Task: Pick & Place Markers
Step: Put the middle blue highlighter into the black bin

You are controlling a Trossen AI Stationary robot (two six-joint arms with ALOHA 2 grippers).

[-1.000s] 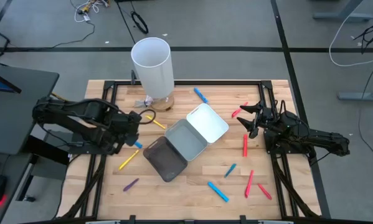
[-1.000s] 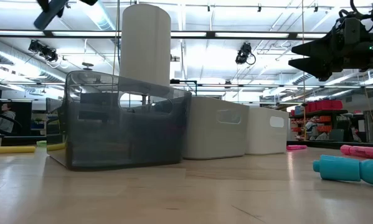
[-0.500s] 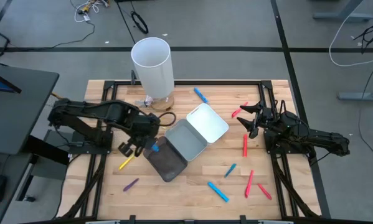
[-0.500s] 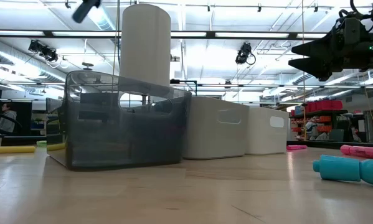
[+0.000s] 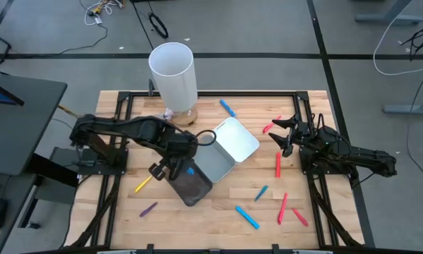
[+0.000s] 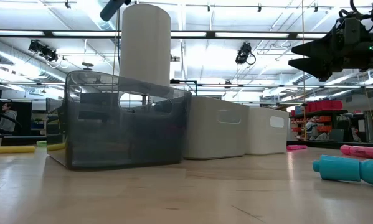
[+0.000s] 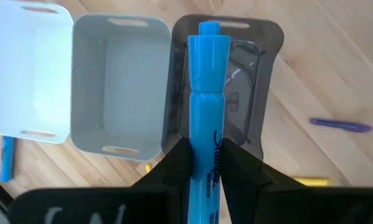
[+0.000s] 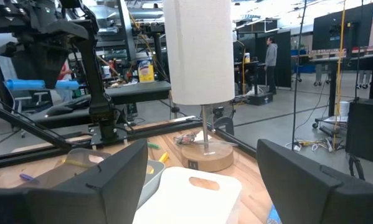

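While poised over the dark tray (image 5: pixel 190 185): release risk
Left gripper (image 5: pixel 174 166) clamps blue marker (image 7: pixel 205 112); off-centre release could miss toward 7 o'clock. Right gripper (image 5: pixel 279 132) gapes, idle.

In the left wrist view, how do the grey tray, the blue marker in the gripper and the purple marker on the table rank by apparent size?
1. Grey tray, the largest.
2. Blue marker, held in the left gripper; it is nearest the camera, so it looks bigger than it really is.
3. Purple marker, the smallest.
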